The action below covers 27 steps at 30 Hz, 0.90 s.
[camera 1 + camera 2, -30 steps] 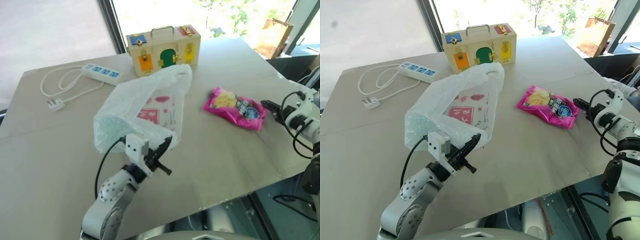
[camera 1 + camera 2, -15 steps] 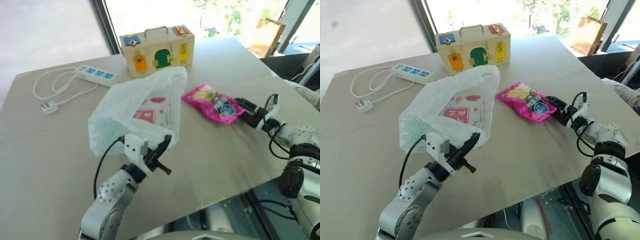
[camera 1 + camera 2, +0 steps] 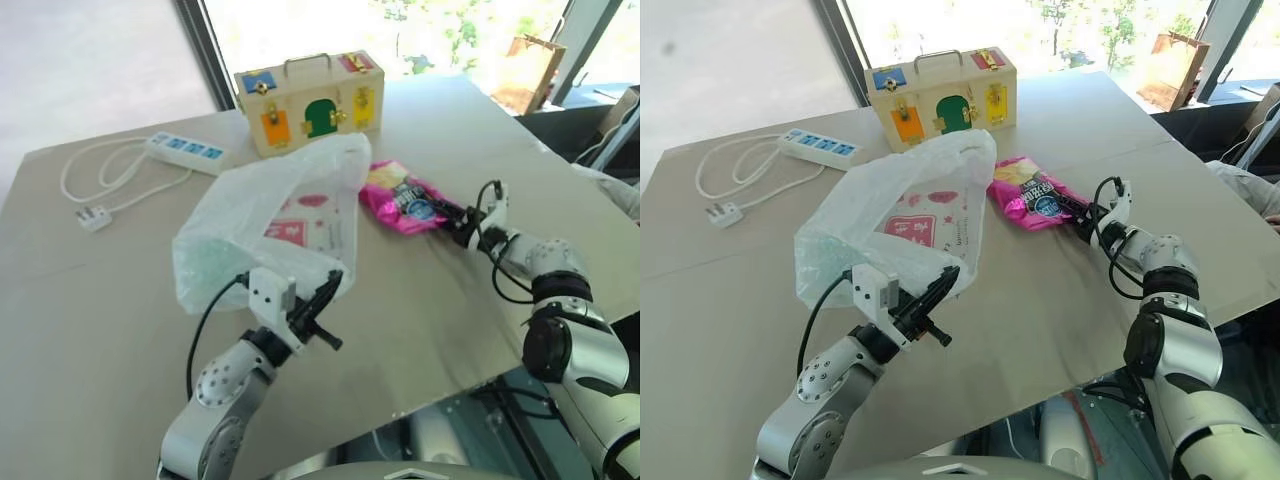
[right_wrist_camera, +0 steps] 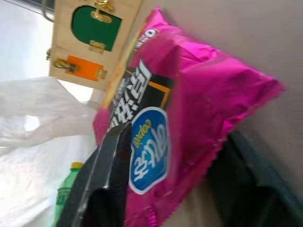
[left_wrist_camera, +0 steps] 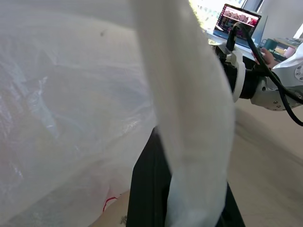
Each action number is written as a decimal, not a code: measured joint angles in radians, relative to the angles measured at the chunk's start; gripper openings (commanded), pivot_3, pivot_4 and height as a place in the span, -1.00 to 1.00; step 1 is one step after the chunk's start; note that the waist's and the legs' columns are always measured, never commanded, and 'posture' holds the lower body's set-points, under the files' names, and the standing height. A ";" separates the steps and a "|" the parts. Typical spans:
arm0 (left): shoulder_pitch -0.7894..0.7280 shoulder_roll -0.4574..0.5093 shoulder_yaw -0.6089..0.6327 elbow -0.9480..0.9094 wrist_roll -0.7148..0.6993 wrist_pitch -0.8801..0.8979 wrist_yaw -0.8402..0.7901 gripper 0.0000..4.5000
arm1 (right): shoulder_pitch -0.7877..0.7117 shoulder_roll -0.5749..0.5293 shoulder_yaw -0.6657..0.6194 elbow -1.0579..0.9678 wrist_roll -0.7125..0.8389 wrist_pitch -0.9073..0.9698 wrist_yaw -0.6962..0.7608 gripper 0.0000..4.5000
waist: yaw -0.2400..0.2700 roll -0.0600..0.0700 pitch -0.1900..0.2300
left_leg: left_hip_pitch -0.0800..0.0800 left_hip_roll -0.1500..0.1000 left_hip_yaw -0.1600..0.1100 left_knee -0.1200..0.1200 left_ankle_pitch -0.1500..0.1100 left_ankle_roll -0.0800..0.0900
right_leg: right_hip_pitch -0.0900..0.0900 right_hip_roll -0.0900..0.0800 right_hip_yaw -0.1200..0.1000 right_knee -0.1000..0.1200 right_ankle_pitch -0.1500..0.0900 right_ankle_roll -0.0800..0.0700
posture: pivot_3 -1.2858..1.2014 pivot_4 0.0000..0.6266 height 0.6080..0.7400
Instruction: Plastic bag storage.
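Note:
The plastic bag, thin translucent white with a red printed panel, stands puffed up at the table's middle. Something greenish shows through its lower left part. My left gripper is shut on a strip of the bag's near rim and holds it raised. A shiny pink snack packet lies just right of the bag, almost touching it. My right gripper reaches in level from the right and is closing on the packet's right end. In the right wrist view one finger lies over the packet and the other sits under it.
A wooden box with coloured latches stands behind the bag. A white power strip with its cable and plug lies at the back left. The table's near edge runs close below my right arm. A paper bag stands beyond the table.
My right gripper swept left across the table to the snack packet and began closing on its end. The packet slid left toward the bag. The left gripper kept still.

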 measured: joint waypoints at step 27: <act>0.049 0.005 0.030 -0.011 -0.001 -0.028 0.002 -1.00 | 0.383 -0.249 -0.163 -0.562 0.412 0.537 0.224 -0.97 | 0.039 0.003 0.001 | -0.019 -0.001 -0.003 0.004 0.000 0.000 | -0.016 -0.002 -0.004 0.000 0.001 -0.001 | 0.03 -0.52 1.00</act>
